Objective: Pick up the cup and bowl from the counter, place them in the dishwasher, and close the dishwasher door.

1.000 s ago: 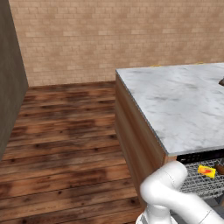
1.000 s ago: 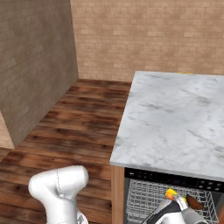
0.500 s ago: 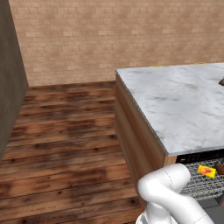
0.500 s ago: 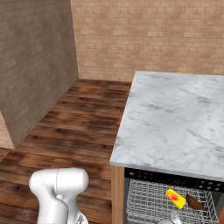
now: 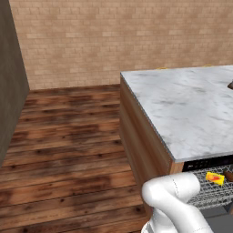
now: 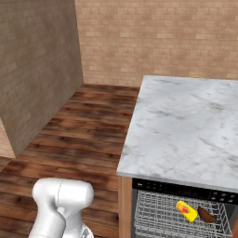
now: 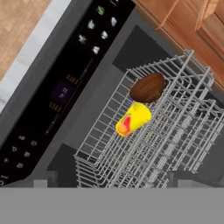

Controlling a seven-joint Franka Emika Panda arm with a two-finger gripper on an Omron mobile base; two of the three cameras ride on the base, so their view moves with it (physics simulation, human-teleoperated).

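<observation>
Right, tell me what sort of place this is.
A kitchen, rendered rather than real. A marble counter with wooden side panels stands on a plank floor before brick walls, and under it a dishwasher with a black control strip holds a wire rack carrying a yellow cup and a brown bowl.

Tan brick wall (image 5: 113, 41), wooden floor (image 5: 68, 150)

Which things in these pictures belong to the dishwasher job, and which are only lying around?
Job: cup and bowl, both already in the dishwasher wire rack; counter.
Lying around: dark item at the counter's edge.
</observation>
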